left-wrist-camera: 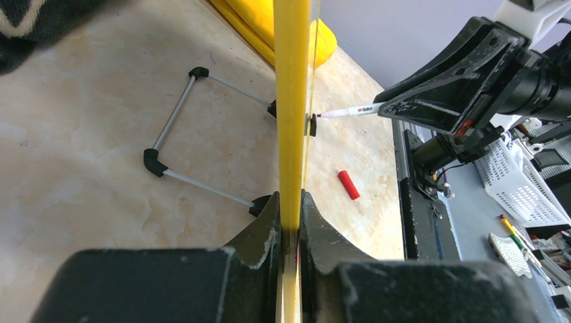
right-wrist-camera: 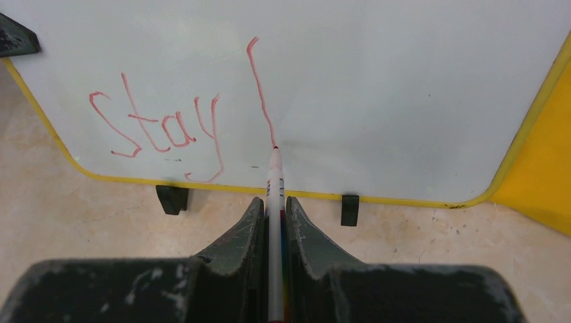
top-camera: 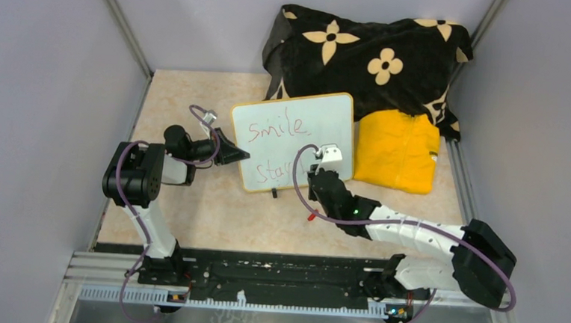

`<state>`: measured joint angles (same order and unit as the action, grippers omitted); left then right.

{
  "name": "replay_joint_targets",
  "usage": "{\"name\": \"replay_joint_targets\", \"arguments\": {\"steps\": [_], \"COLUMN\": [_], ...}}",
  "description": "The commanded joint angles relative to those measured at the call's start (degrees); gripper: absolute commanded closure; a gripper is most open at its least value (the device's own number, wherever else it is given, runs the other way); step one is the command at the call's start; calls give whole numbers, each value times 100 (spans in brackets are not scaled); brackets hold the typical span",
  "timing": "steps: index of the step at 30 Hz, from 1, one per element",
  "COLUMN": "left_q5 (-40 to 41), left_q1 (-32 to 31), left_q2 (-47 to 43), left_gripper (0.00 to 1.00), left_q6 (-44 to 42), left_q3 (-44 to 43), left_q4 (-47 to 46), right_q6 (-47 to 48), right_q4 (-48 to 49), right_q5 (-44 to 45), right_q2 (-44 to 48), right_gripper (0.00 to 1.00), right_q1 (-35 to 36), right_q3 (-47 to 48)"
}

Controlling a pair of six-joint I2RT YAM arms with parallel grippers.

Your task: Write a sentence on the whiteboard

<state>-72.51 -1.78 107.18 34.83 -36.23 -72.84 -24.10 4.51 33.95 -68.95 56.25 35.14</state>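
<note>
The whiteboard (top-camera: 322,122) stands upright mid-table on two black feet (right-wrist-camera: 349,209). The sentence in red reads "smile" (top-camera: 277,125) above "stay" (right-wrist-camera: 155,128), followed by one long downward stroke (right-wrist-camera: 259,94). My left gripper (top-camera: 234,153) is shut on the board's left edge; the yellow frame (left-wrist-camera: 291,101) runs up between its fingers (left-wrist-camera: 262,229). My right gripper (right-wrist-camera: 273,205) is shut on the red-and-white marker (right-wrist-camera: 274,175). The marker's tip touches the board at the stroke's lower end. The left wrist view shows the marker (left-wrist-camera: 350,111) from the side, meeting the board's face.
A red marker cap (left-wrist-camera: 349,184) lies on the table in front of the board. A wire stand (left-wrist-camera: 202,134) props the board from behind. A yellow garment (top-camera: 397,149) and a black flowered blanket (top-camera: 364,54) lie at the back right. Grey walls enclose the table.
</note>
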Motion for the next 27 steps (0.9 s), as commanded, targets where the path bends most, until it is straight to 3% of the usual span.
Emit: {"name": "replay_joint_targets", "arguments": {"steps": [1,27], "left_q5": [250,248], "left_q1": [-112,-121], "left_q2": [184,181], "left_gripper": [100,100], "left_q6": [-451,-471], "left_q3": [34,25], "left_q4": [558,587], "right_q6": [58,283], "right_q4": [92,320], "right_q5": [107,-134], "right_q2": [457,-58], "right_gripper": [100,100], "right_q1": [34,-428], "right_q3": [205,625]}}
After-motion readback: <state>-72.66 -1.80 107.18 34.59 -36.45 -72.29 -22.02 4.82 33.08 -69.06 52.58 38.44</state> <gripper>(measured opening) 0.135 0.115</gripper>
